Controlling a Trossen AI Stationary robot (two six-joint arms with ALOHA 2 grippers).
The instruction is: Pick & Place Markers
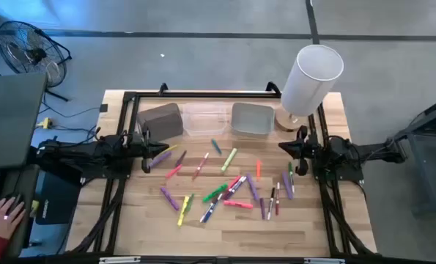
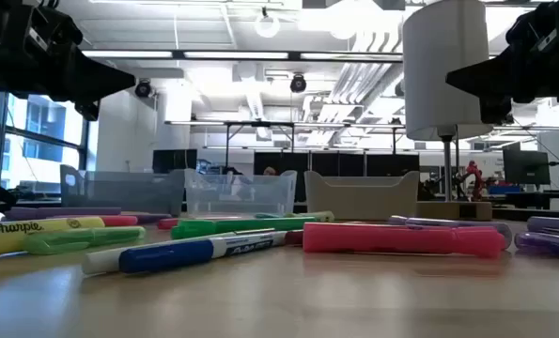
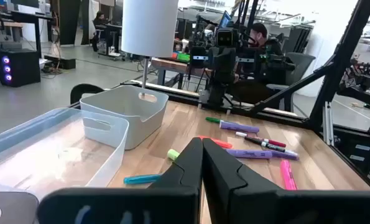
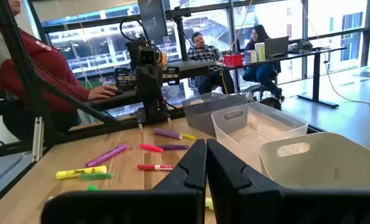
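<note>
Several markers (image 1: 225, 192) in purple, pink, green, yellow, orange and blue lie flat and scattered on the wooden table's middle; they also show in the low view (image 2: 401, 238) and both wrist views (image 3: 259, 154) (image 4: 107, 155). My left gripper (image 1: 155, 149) hovers shut at the table's left side, pointing toward the right, above the markers and touching none. My right gripper (image 1: 283, 147) hovers shut at the right side, pointing toward the left, also clear of them. In the wrist views the shut fingers (image 3: 201, 155) (image 4: 206, 155) have nothing between them.
Along the far edge stand a dark grey bin (image 1: 163, 121), a clear bin (image 1: 205, 119) and a light grey bin (image 1: 251, 119). A white-shaded lamp (image 1: 309, 77) stands at the far right corner. A black frame (image 1: 203, 94) rims the table. A person's hand (image 1: 5, 213) rests left of the table.
</note>
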